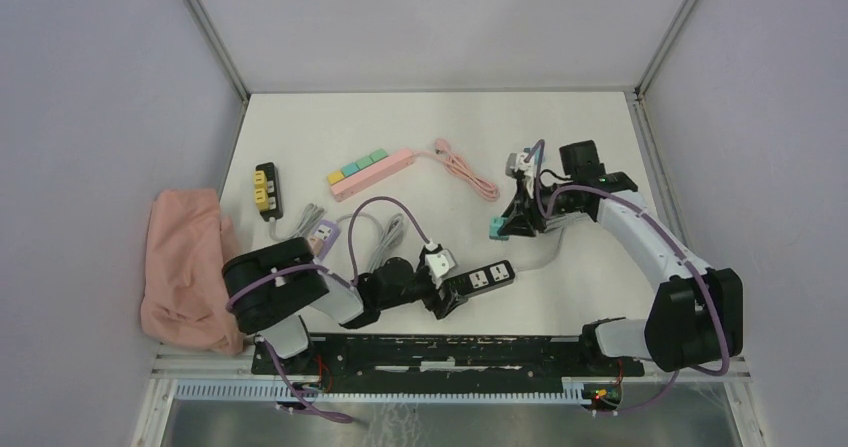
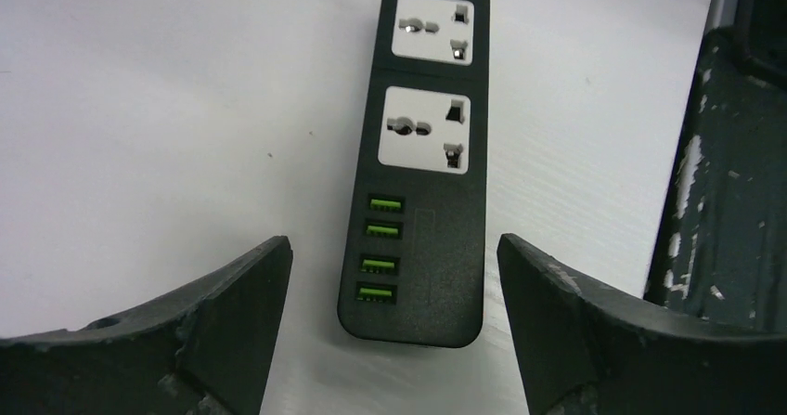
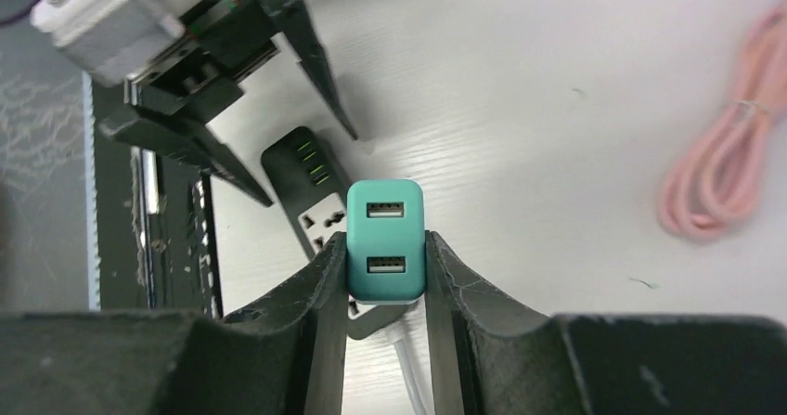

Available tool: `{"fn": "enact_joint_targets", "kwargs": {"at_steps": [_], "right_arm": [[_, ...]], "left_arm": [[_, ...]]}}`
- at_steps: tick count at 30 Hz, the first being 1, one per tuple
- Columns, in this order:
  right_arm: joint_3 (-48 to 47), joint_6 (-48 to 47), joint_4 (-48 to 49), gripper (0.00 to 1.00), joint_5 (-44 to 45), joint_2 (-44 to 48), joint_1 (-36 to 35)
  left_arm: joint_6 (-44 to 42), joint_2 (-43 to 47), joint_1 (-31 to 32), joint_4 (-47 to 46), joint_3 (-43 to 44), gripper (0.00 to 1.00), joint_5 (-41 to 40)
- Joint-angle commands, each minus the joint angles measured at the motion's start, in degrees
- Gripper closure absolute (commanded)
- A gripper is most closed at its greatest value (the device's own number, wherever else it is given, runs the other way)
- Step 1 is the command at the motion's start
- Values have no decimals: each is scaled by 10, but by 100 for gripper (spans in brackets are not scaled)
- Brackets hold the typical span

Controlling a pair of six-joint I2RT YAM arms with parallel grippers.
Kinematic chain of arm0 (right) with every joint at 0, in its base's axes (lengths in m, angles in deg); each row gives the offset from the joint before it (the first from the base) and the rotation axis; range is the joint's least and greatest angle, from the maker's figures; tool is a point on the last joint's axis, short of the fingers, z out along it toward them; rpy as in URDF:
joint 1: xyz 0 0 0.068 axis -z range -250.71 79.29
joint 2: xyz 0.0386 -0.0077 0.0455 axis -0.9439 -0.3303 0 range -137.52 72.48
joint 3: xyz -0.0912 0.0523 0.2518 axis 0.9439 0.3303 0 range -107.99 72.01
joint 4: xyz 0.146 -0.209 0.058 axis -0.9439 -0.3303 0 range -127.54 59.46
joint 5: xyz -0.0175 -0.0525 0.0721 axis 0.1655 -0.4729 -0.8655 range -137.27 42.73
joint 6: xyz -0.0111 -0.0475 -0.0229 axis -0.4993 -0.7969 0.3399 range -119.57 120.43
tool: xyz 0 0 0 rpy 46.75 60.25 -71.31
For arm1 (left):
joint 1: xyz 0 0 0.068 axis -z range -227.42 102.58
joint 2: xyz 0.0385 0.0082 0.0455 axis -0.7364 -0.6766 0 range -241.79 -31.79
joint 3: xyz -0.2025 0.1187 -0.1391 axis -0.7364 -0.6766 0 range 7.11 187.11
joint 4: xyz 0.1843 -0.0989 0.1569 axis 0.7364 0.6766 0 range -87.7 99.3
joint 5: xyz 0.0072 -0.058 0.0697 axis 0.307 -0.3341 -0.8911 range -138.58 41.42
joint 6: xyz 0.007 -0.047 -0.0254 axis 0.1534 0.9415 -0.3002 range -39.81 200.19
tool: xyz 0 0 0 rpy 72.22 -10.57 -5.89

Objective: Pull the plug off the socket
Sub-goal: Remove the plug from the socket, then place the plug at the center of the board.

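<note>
Right wrist view gives the closest look at the teal plug [image 3: 385, 225]: a rounded block with two USB ports on the face turned to the camera; the right gripper [image 3: 385, 248] pinches it by its two sides. The black socket strip [image 3: 302, 169] lies on the tabletop [image 3: 557, 81] beyond it, apart from the plug.

Left wrist view best shows the strip's face: two white outlets, then four green USB ports at the near end; the left gripper [image 2: 392, 248] is spread, one finger on either side of that end, neither touching it.

Top external view places the plug just up and right of the strip; it is held clear of the tabletop.
</note>
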Motion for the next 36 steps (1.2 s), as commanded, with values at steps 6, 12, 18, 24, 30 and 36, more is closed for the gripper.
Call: {"fn": "enact_joint_targets", "kwargs": {"at_steps": [6, 12, 18, 24, 30, 36], "right_arm": [[9, 240, 181, 100, -79, 73, 149], [38, 363, 272, 99, -108, 111, 230], [28, 418, 275, 100, -120, 115, 277], [14, 422, 262, 100, -125, 107, 295], [-20, 424, 230, 100, -112, 61, 296], [-86, 425, 191, 100, -87, -19, 294]], "left_arm": [[67, 205, -10, 311, 109, 9, -19], [98, 300, -19, 423, 159, 6, -31], [154, 377, -39, 451, 175, 0, -32], [182, 449, -55, 490, 186, 1, -35], [162, 480, -61, 579, 207, 1, -74], [127, 480, -80, 602, 227, 1, -98]]}}
